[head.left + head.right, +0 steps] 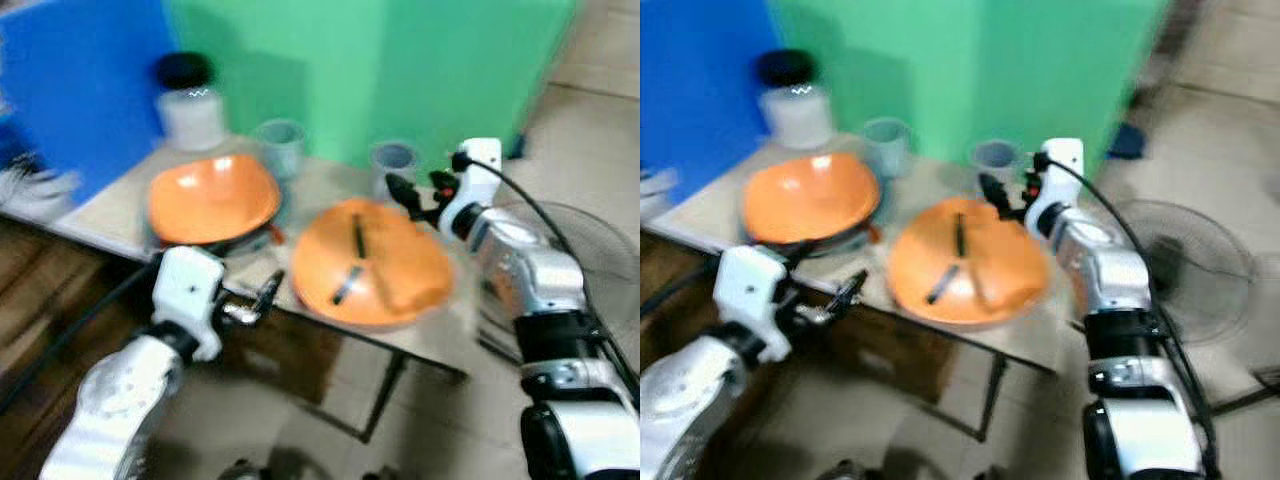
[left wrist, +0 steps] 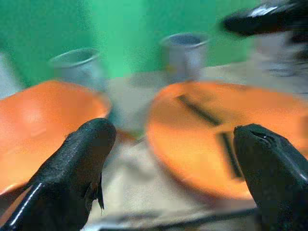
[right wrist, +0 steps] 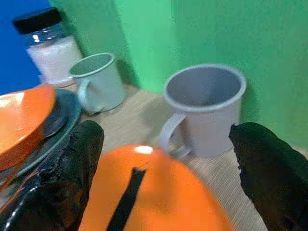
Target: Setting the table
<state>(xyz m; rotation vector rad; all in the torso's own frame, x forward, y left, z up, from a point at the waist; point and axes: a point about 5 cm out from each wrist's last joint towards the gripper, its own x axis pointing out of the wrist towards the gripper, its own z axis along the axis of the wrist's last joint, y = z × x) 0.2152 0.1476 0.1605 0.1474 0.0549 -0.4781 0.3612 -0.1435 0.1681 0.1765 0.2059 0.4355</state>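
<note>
An orange plate (image 1: 385, 280) sits near the table's front edge, with two dark strips (image 1: 357, 238) lying on it. A second orange dish (image 1: 210, 198) rests on a teal plate to its left. Behind them stand a pale green mug (image 3: 96, 82) and a grey mug (image 3: 204, 113). My right gripper (image 1: 412, 195) hovers open over the far rim of the near plate, facing the grey mug. My left gripper (image 1: 266, 293) is open at the table's front edge, between the two orange dishes, with nothing between its fingers (image 2: 79, 168).
A jar with a black lid (image 1: 190, 100) stands at the table's back left. Blue (image 1: 80, 70) and green (image 1: 400, 60) panels rise close behind the table. A floor fan (image 1: 1195, 260) stands on the tiles to the right. The views are blurred.
</note>
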